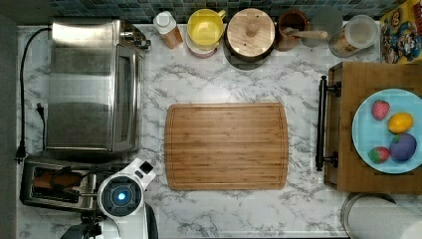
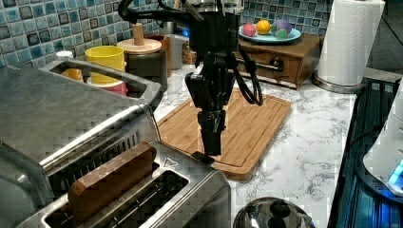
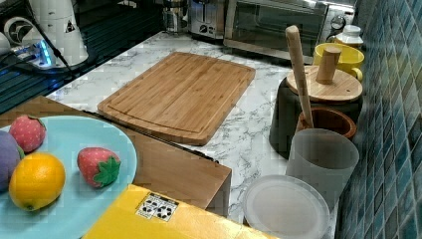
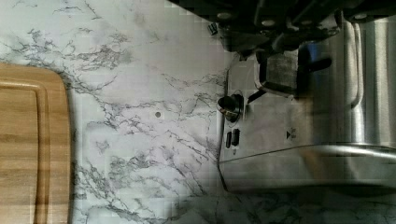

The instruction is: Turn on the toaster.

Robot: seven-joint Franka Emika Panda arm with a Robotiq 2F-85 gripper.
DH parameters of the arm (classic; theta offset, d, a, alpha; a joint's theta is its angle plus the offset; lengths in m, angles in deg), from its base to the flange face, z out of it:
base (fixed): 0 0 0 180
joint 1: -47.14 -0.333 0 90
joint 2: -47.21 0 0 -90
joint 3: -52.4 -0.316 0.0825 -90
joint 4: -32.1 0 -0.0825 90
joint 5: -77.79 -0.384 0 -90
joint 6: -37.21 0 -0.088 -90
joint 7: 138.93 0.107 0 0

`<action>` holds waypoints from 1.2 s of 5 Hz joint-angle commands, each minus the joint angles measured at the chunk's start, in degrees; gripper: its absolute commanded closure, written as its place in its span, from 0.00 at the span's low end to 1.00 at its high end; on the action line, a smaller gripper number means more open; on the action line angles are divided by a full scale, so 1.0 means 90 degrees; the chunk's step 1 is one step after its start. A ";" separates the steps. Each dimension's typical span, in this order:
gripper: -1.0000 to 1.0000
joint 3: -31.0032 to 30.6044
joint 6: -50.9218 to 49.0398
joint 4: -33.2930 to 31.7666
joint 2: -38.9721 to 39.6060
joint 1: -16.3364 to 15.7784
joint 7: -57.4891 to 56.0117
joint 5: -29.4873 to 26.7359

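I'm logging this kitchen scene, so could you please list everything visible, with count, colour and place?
toaster: one, steel, brown bread in a slot, top view's lower left.
toaster oven: one, steel, top view's left.
cutting board: one, wooden, centre of the marble counter.
mug: one, yellow, back row.
lidded jar: one, dark with wooden lid, back row.
plate: one, light blue, holding toy fruit, on a wooden box.
paper towel roll: one, white, left view's right.
gripper: one, black, at the toaster's lever end.

Steel slot toaster [image 2: 157, 194], brown bread [image 2: 111, 178] upright inside, beside the toaster oven [image 2: 62, 114].
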 commanded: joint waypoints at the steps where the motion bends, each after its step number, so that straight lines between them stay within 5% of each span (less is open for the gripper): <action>1: 1.00 0.0077 0.0276 0.0342 -0.0282 -0.0251 -0.0580 -0.0796; 4: 1.00 -0.0428 0.0070 0.1164 0.1387 -0.0091 0.0666 0.0888; 6: 1.00 -0.0427 0.0603 0.0442 0.1828 -0.0315 0.1497 0.1756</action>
